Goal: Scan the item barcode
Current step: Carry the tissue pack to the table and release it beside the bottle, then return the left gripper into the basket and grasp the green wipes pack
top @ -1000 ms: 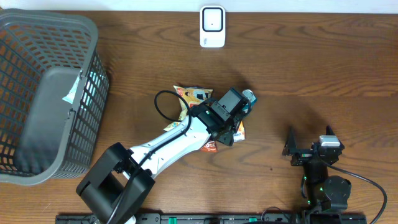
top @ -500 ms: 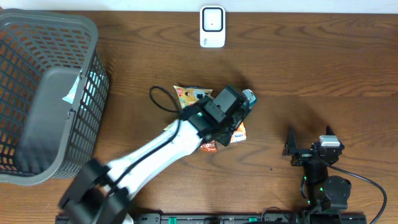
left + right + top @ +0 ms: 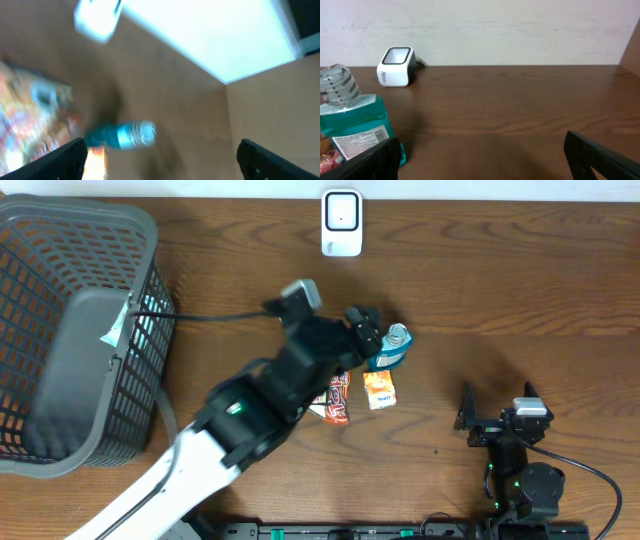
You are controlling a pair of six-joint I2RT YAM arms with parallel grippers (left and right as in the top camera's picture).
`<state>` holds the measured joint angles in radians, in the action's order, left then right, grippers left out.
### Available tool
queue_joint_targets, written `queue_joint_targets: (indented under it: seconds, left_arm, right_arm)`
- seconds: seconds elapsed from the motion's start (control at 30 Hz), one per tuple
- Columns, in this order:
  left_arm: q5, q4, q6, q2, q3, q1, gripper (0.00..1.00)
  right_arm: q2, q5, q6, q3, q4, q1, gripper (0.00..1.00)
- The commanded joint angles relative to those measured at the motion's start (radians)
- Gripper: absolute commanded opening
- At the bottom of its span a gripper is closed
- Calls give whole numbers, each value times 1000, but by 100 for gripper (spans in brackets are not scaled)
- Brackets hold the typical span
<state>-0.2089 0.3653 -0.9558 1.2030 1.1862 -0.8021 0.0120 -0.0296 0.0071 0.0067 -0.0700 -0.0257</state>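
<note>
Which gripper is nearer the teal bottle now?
Left. The left gripper is open well above the bottle. The right gripper is open too, well off to the bottle's right, near the table's front edge.

Wood-grain table (image 3: 520, 290), plastic basket (image 3: 60, 250), glossy packet (image 3: 379, 390)

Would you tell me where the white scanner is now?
Overhead view: the white scanner sits at the far edge of the table, centre, beyond the teal bottle and right of the grey basket.
</note>
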Motion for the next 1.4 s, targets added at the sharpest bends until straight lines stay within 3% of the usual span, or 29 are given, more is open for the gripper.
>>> queue_joint_targets:
  seconds: [0.0,0.17,0.33,0.47,0.6,0.7,1.0,1.17,1.37]
  left_arm:
    - [-153,-14,389,-82,59,49,100]
    - [-156,-7,599,-184,165,220,99]
    - [-285,57,603,-241,215,449,98]
    - [-313,149,547,-257,215,654,98]
    - [-307,295,360,-243,215,870,98]
    - [-215,378,267,-213,215,1024,98]
    - [285,448,262,23,215,1341,98]
    - [489,471,294,208,215,1400,98]
    - [512,467,331,389,215,1401,98]
  right_arm:
    - [-5,1,11,-1,-4,5,99]
    - [-5,1,11,-1,-4,5,99]
    - [-5,1,11,-1,-4,5,99]
    - [-5,1,11,-1,-4,5,99]
    - [-5,1,11,-1,-4,5,99]
    - [-5,1,11,-1,-4,5,99]
    - [-5,1,11,-1,-4,5,99]
    - [-5,1,11,-1,-4,5,99]
    - [-5,1,11,-1,-4,5,99]
